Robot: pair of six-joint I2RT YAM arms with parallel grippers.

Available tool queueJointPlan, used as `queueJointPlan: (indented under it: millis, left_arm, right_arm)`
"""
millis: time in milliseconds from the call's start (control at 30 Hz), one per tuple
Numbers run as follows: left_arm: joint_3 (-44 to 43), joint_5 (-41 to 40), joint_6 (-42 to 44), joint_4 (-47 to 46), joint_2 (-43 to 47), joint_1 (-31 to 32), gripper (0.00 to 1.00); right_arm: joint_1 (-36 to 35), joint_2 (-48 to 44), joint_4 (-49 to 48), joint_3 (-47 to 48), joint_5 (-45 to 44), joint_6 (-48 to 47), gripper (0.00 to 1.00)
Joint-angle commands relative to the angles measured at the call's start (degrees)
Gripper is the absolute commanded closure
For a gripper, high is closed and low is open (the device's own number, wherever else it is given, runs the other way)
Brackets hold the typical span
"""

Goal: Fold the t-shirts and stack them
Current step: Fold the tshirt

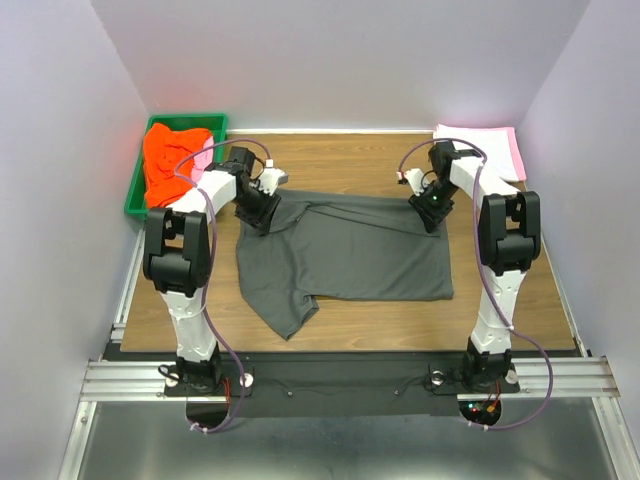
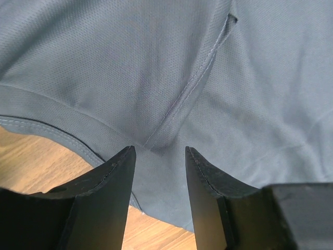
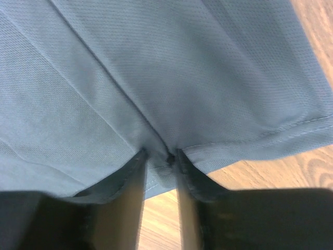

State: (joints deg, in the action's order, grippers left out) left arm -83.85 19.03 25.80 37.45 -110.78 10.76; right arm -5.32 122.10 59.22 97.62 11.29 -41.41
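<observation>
The dark charcoal grey t-shirt (image 1: 350,250) lies spread on the wooden table, one sleeve trailing toward the front left. My left gripper (image 1: 258,215) rests on its back left part. In the left wrist view the gripper (image 2: 160,151) is open, its fingers either side of a sleeve seam (image 2: 192,86), with cloth lying flat between them. My right gripper (image 1: 430,215) is at the shirt's back right edge. In the right wrist view the gripper (image 3: 161,153) is shut on the bunched hem (image 3: 260,143) of the grey shirt (image 3: 156,62). An orange-red t-shirt (image 1: 172,155) and a light pink one (image 1: 204,155) lie in the bin.
The green plastic bin (image 1: 134,196) stands at the back left corner. A folded pink and white cloth stack (image 1: 485,140) lies at the back right corner. Bare wood (image 1: 500,310) shows in front of and right of the shirt. Purple walls close in on three sides.
</observation>
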Motion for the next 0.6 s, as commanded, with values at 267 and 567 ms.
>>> queueJointPlan:
  millis: [267, 567]
  left_arm:
    - [1.50, -0.22, -0.31, -2.02, -1.81, 0.13, 0.57]
    - [1.33, -2.50, 0.04, -2.30, -0.67, -0.04, 0.87]
  right_arm:
    - [-0.39, -0.64, -1.74, 1.16, -1.71, -0.69, 0.84]
    - [-0.39, -0.99, -1.74, 1.52, -2.15, -0.78, 0.99]
